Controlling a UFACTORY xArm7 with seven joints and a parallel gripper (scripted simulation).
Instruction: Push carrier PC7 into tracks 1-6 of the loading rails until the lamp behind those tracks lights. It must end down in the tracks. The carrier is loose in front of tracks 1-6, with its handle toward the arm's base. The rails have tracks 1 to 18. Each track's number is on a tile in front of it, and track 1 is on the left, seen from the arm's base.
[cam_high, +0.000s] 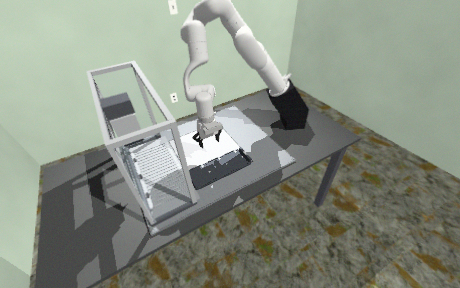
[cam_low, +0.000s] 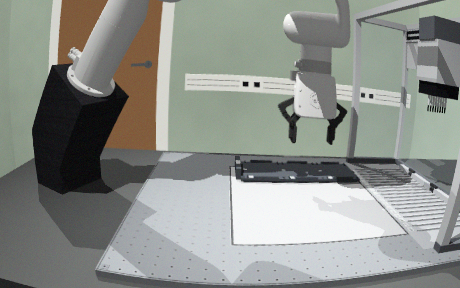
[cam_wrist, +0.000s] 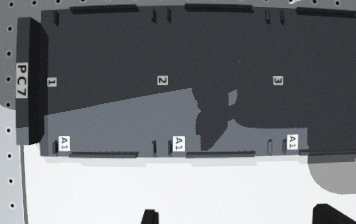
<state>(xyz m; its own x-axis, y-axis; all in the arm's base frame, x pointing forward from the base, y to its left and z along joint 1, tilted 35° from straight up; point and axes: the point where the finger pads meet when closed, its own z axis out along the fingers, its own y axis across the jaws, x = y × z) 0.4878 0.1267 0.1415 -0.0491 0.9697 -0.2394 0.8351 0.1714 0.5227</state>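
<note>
Both fingers (cam_low: 293, 131) wide apart, nothing between.

A grey table (cam_high: 320, 131) stands on a mottled floor (cam_high: 350, 235). On the table lies a perforated plate (cam_low: 165, 240) with a white mat (cam_low: 310, 212) on it. Behind the table are an orange door (cam_low: 137, 75) and a white wall strip (cam_low: 225, 82).

Dark grey carrier PC7 (cam_wrist: 165, 60), white labels; white dotted baseplate (cam_low: 165, 235); black-fingered tool (cam_low: 311, 131).
</note>
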